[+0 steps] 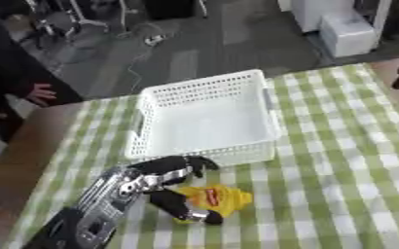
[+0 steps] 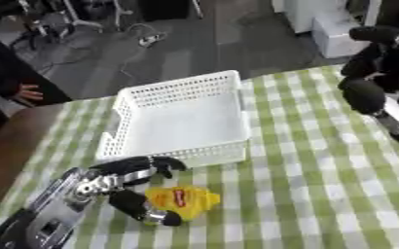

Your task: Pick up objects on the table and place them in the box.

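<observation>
The yellow mustard bottle, seemingly lying crosswise before the white mesh plastic box [image 1: 205, 116], sits between the left hand's open fingers; both eye views show the right hand [image 2: 375, 73], fingers curled, empty.

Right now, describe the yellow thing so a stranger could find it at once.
Start at the white basket on the green-checked tablecloth. Just in front of its near wall, toward the robot, lies a small yellow mustard bottle with a red mark, and the left hand curls around its left side. It is the only yellow item on the cloth.
</observation>
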